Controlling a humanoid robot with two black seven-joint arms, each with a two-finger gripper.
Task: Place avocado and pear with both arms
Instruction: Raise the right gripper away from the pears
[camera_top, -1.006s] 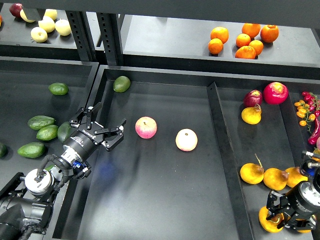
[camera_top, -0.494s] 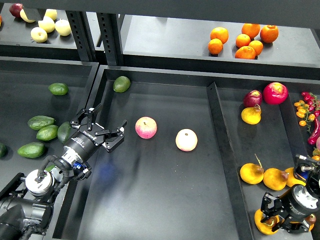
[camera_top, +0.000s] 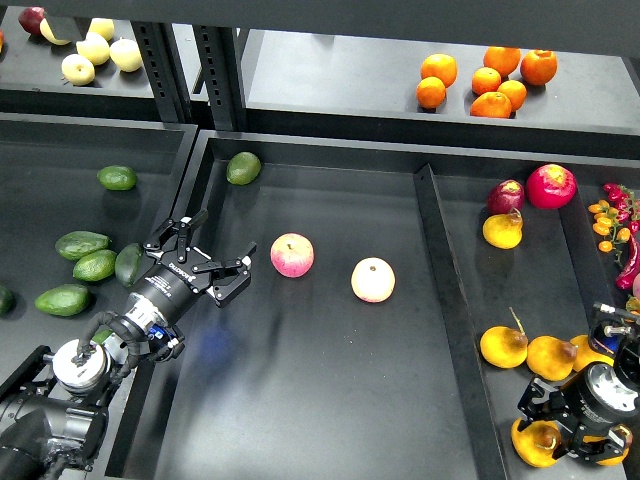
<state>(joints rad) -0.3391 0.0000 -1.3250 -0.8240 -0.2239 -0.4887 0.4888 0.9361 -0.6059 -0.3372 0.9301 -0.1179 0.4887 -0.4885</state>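
Since the earlier frame the right gripper (camera_top: 560, 432) has opened in the right tray's front corner, and the left gripper (camera_top: 205, 258) has hardly shifted.

Counted: two apples (camera_top: 292, 255) in the middle tray (camera_top: 330, 420), one olive avocado (camera_top: 243, 167) at its back left corner, seven oranges (camera_top: 485, 78) on the back shelf, and at least six more avocados in the left tray.

Left gripper is wide open and holds nothing; it hangs over the middle tray's left edge. The dark avocado (camera_top: 127, 264) lies just behind it, in the left tray by the right edge, partly hidden by the arm.

Right gripper stands over the pear (camera_top: 536, 442) at the front edge of the right tray, its fingers around it; I cannot tell whether they press it. Three more pears lie just behind.
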